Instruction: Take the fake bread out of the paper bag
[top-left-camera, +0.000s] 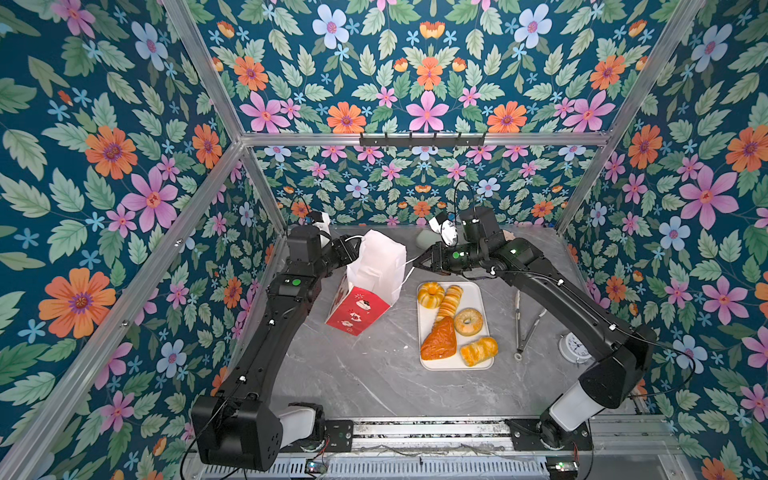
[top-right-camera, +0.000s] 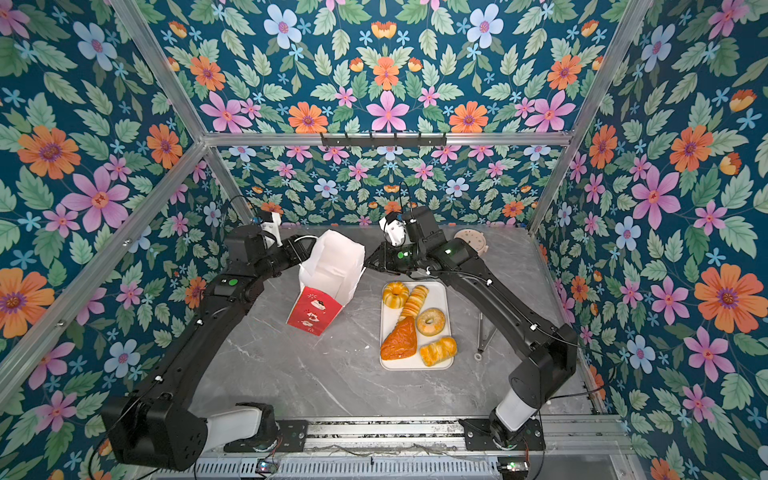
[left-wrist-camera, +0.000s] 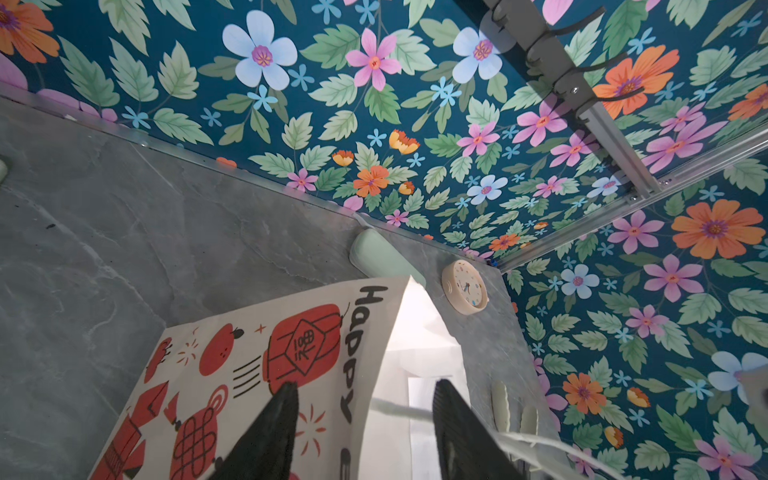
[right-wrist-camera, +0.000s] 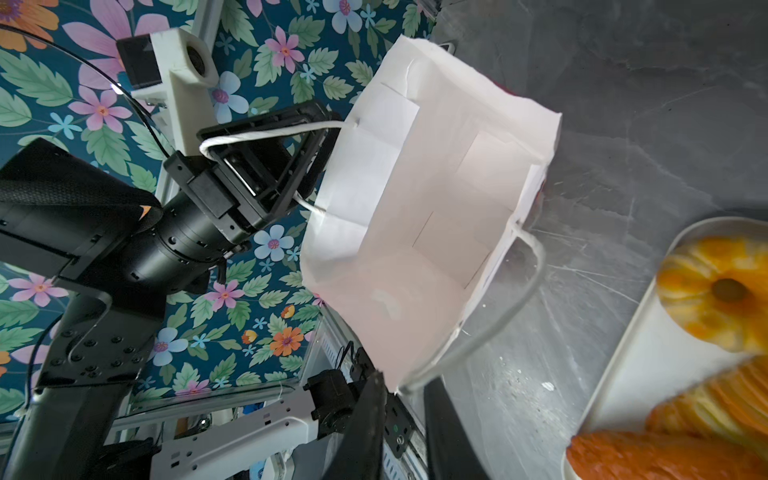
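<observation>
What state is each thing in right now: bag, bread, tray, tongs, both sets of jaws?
paper bag: tilted, mouth open, nothing visible inside.
fake bread: all five pieces out, lying on the tray.
tray: flat on the table, holding the bread.
left gripper: jaws open, through the loop of one of the bag's cord handles.
right gripper: jaws shut on the bag's cord handle.
tongs: lying on the table, arms spread, untouched.
</observation>
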